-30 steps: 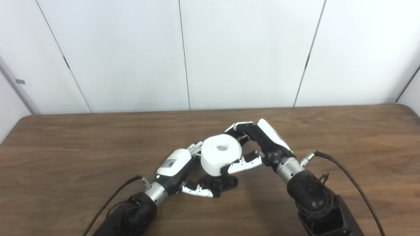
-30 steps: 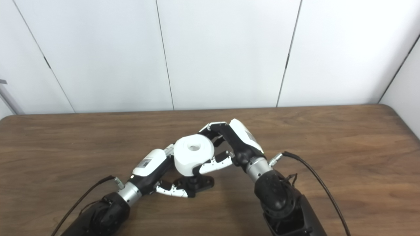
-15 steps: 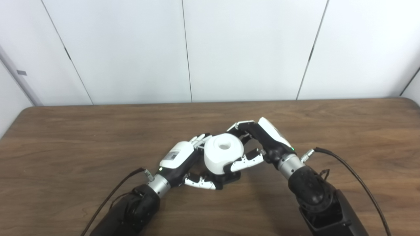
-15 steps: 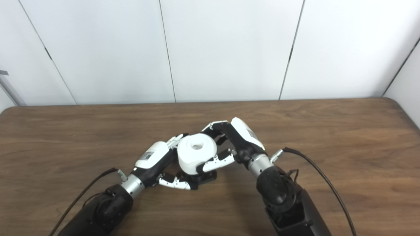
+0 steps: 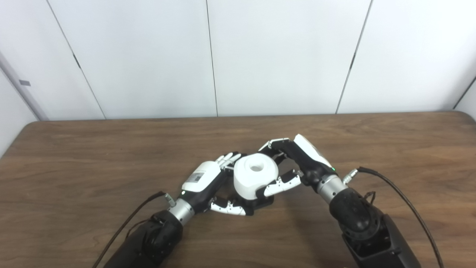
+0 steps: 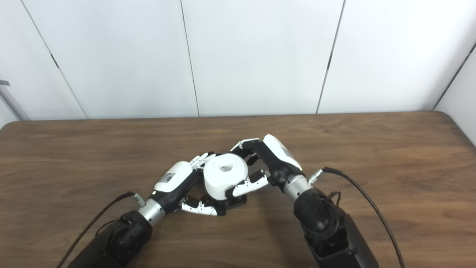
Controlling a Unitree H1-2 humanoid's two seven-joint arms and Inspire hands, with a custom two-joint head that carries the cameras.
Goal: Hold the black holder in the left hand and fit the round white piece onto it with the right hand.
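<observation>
White and black, the right hand (image 5: 293, 163) wraps around the round white piece (image 5: 254, 176), its fingers (image 5: 273, 145) curled over the far side and its thumb (image 5: 280, 183) pressed against the near side, so the piece is firmly gripped. That piece stands upright with its centre hole facing up, and its lower end sits down on the black holder (image 5: 260, 203), of which only the base shows beneath it. The left hand (image 5: 208, 182) closes on the holder from the left: its thumb (image 5: 227, 206) lies along the near edge of the base, while its fingers (image 5: 227, 159) reach behind the white piece. Both hands meet near the middle of the brown wooden counter (image 5: 74, 167). A dark cable (image 5: 390, 193) trails from the right wrist across the counter, and another (image 5: 128, 223) from the left wrist
</observation>
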